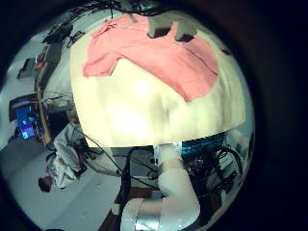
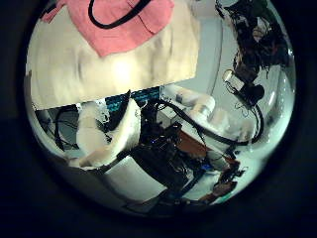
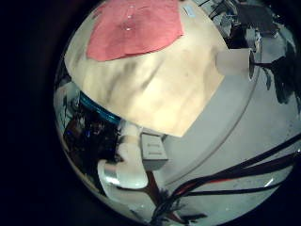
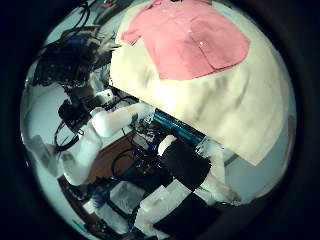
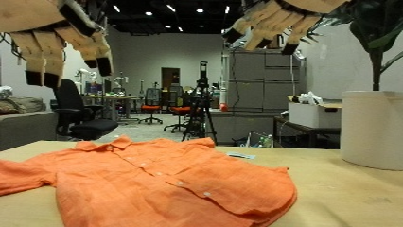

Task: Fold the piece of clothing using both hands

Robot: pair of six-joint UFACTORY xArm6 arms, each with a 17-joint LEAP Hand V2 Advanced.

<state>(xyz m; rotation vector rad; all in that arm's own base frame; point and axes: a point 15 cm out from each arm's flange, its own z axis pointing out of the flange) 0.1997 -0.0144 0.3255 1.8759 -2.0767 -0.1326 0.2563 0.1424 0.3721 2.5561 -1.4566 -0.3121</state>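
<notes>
Large open room with a dark ceiling dotted by small round lights. Pale grey back wall with a dark doorway. Smooth grey floor running back from the light wooden tabletop. Black office chair near desks, red-seated chairs farther back. Black tripod stand mid-room. Tall grey metal cabinets at the back. Big white cylindrical planter standing on the table's far edge, holding a green leafy plant; beside it a low white box.
</notes>
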